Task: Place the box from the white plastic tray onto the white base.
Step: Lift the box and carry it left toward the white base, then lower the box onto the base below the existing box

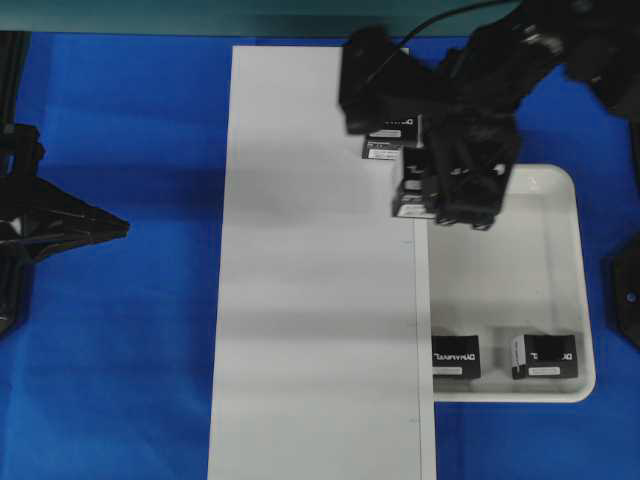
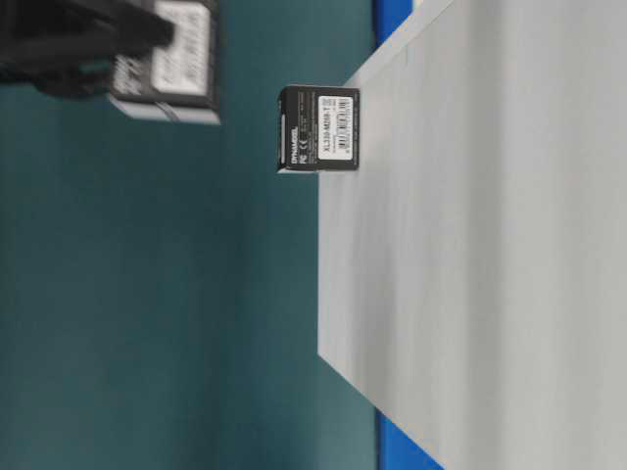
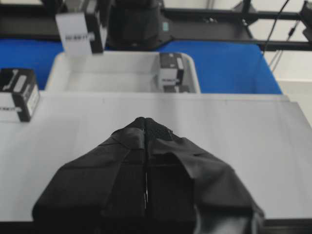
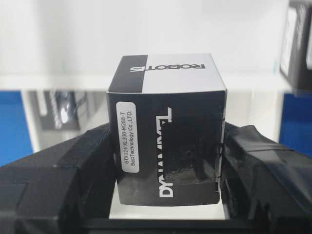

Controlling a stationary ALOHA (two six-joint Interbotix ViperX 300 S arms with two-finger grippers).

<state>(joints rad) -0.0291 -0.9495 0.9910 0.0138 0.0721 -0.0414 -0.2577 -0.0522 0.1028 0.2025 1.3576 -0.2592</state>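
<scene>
Right wrist view: box (image 4: 168, 134) black, white top, white label strip.

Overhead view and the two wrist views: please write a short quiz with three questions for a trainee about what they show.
1. How many boxes rest in the white plastic tray?
2. True or false: the left end effector holds a box.
3. What is between the fingers of the right end effector? A) a black box B) nothing C) the tray's rim

Key:
1. Two boxes.
2. False; it is shut and holds nothing.
3. A, the black box.
</scene>
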